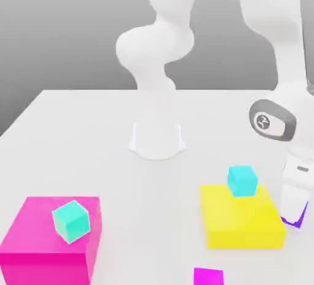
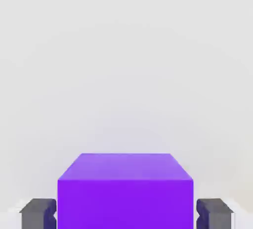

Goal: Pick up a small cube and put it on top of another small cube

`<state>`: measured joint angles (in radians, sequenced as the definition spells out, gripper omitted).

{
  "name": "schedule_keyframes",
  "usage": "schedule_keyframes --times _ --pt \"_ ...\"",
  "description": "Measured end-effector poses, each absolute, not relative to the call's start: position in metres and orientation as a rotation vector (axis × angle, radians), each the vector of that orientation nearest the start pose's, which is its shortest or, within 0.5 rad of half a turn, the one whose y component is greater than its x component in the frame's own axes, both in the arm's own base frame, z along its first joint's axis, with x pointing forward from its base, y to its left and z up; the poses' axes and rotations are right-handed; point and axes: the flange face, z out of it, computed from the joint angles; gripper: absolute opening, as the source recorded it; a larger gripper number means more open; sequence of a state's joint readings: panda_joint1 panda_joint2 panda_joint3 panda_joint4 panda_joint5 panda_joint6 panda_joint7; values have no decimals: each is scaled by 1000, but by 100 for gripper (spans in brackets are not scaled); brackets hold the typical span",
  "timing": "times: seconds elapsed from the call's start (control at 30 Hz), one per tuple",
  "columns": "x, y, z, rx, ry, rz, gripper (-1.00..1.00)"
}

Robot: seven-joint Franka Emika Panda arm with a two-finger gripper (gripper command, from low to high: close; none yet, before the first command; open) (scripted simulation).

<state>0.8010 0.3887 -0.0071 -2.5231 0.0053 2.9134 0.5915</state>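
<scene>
The small purple cube (image 2: 123, 191) sits on the white table (image 1: 80, 136), and I see it gripped: in the hand view the two dark pads (image 2: 37, 212) press against its opposite sides, so the gripper (image 2: 124, 212) is closed on it. In the exterior view only a sliver of that cube (image 1: 298, 221) shows, at about four o'clock from the middle of the table, just beside the yellow block's edge on the exterior view's right, with the white hand (image 1: 293, 201) standing upright over it.

Working down by size, I have the arm (image 1: 273, 44) coming down from twelve o'clock, its base (image 1: 156, 139) planted near the table's centre. The big magenta block (image 1: 52, 241) lies at about seven o'clock, and the small teal cube (image 1: 72, 221) rests on top of it, turned at an angle to the block's edges. The big yellow block (image 1: 242, 216) lies at about five o'clock, carrying a small cyan cube (image 1: 242, 181) near its far edge. A small magenta cube (image 1: 208, 276) sits on the table at six o'clock, cut by the lower edge of the exterior view, just in front of the yellow block. The teal cube and the purple cube are well apart, with the yellow block between them.
</scene>
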Motion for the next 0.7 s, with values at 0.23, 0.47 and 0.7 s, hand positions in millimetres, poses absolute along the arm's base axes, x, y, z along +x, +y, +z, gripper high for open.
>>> schedule_keyframes --times 0.23,0.47,0.7 --pt "319 324 163 -3125 -314 -11 -100" --pt "354 289 208 -3099 -429 23 -100" --pt "424 196 242 -3028 -661 37 -100"
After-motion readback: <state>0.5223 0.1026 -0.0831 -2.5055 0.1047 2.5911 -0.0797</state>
